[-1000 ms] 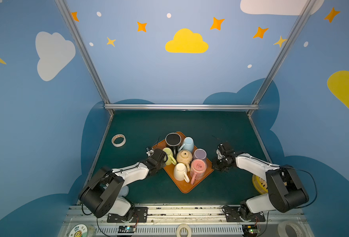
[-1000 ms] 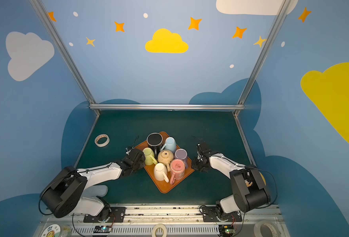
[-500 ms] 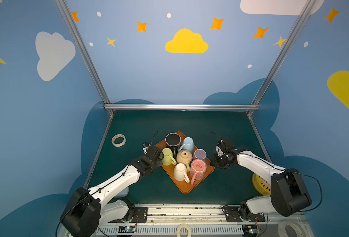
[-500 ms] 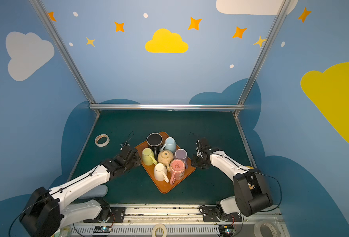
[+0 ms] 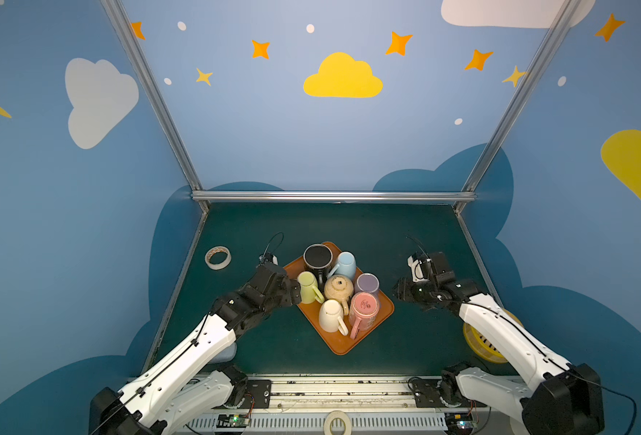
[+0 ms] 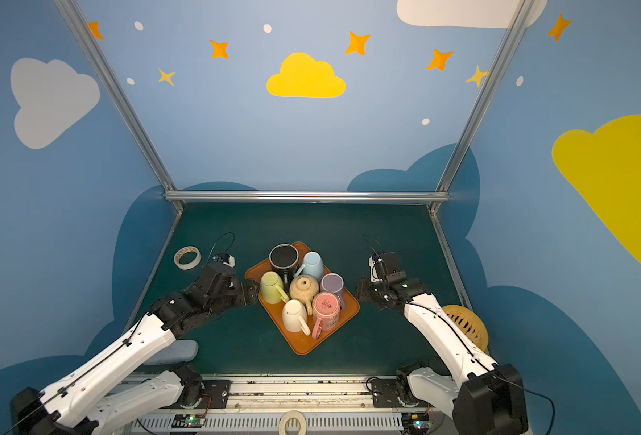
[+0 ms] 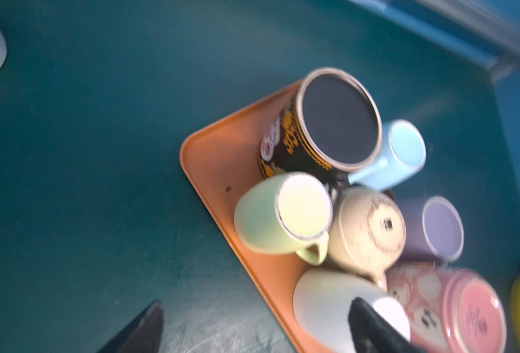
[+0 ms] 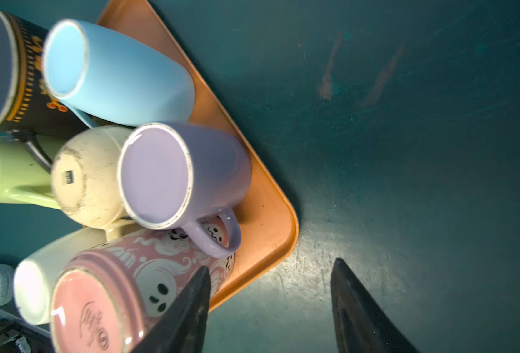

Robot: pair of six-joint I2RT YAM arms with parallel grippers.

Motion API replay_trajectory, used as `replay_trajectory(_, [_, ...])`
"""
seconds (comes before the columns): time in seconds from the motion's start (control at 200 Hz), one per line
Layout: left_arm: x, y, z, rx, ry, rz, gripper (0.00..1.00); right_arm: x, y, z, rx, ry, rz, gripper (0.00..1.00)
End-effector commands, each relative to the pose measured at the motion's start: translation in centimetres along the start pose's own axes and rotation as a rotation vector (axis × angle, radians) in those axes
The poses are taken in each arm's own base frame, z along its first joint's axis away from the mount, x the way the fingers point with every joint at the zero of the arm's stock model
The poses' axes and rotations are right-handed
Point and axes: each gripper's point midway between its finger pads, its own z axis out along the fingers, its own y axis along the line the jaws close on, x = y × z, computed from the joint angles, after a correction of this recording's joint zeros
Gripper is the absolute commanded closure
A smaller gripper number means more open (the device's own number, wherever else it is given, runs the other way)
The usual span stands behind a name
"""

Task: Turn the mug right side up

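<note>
Overhead pair; wrist cams near tray (image 7: 216,159)

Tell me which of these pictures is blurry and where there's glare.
Left wrist view: smeared throughout, the green mug and tray soft-edged. Right wrist view: sharper, with a bright patch on the mat beside the tray corner. Both top views: crisp.

A roll of pale masking tape (image 5: 217,257) lies flat on the dark green tabletop (image 5: 349,226), far left. A yellow slotted plastic basket (image 6: 466,324) sits at the right edge, a grey-blue pad (image 6: 176,350) near left, and an orange rectangular tray (image 5: 339,344) cornerwise in the middle.
</note>
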Motion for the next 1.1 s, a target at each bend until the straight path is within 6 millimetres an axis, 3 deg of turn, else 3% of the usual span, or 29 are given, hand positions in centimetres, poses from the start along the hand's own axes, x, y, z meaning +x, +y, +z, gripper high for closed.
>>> replay_trajectory(0.0, [1.2, -1.2, -1.1, -0.009, 0.071, 0.148, 0.04, 0.5, -0.6, 0.0, 0.011, -0.018, -0.010, 0.40])
replay_trajectory(0.3, [3.3, -7.8, -1.1, 0.051, 0.119, 0.307, 0.10, 0.5, -0.3, 0.9, -0.036, -0.066, 0.021, 0.39])
replay_trajectory(0.365, [4.3, -9.4, -0.8, 0.066, 0.143, 0.357, 0.12, 1.5, -0.9, 1.7, -0.025, -0.043, 0.027, 0.39])
replay_trajectory(0.611, [7.8, -14.5, 1.6, 0.099, 0.250, 0.499, 0.41, 1.8, -0.8, 2.7, -0.073, -0.082, 0.076, 0.40])
replay_trajectory(0.756, [9.2, -17.0, 2.7, 0.154, 0.306, 0.514, 0.45, 2.5, -1.5, 3.4, -0.067, -0.092, 0.120, 0.40])
replay_trajectory(0.861, [10.1, -18.2, 3.6, 0.165, 0.336, 0.534, 0.45, 2.6, -1.9, 3.3, -0.058, -0.106, 0.129, 0.40])
replay_trajectory(1.096, [11.9, -19.0, 5.4, 0.145, 0.390, 0.549, 0.49, 3.5, -2.4, 3.6, -0.073, -0.123, 0.159, 0.40])
